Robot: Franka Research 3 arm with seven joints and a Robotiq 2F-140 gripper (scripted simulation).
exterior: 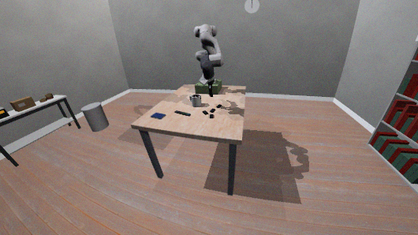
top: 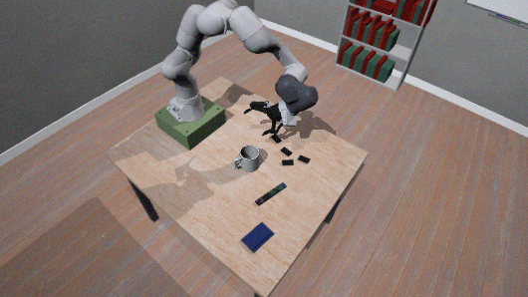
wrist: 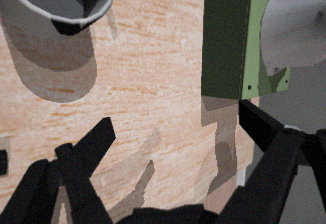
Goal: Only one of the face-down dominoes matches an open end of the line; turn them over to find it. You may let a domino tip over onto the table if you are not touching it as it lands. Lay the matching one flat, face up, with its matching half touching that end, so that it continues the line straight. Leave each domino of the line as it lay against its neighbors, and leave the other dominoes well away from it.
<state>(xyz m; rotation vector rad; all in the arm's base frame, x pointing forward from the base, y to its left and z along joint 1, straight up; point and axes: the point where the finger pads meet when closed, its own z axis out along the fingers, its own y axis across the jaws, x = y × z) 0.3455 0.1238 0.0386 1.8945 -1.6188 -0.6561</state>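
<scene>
Nearest the front edge of the worktop (top: 149,175) lies a flat blue book (top: 257,236), and just beyond it the line of face-up dominoes (top: 270,193), a short dark strip running diagonally with both ends free. Past the line, three face-down dominoes (top: 294,156) sit in a loose cluster, with a fourth face-down domino (top: 275,139) apart from them, just to the side of the end effector (top: 264,118). A metal mug (top: 248,157) stands just beside the cluster, on the side toward the green base block (top: 211,128).

The end effector hangs tilted beside the fourth domino, fingers spread as wide as they go and holding nothing; the wrist view shows bare wood between the fingertips.

The step in hand looks like the first pick-and-flip. To do it well, the fingers should straddle the domino across its narrow width, lift one long edge, and release before it topples so nothing touches it on landing.

Room is fair: the mug crowds the inner side, so swinging outward toward the far edge is safer, and the line lies well apart from this working spot
</scene>
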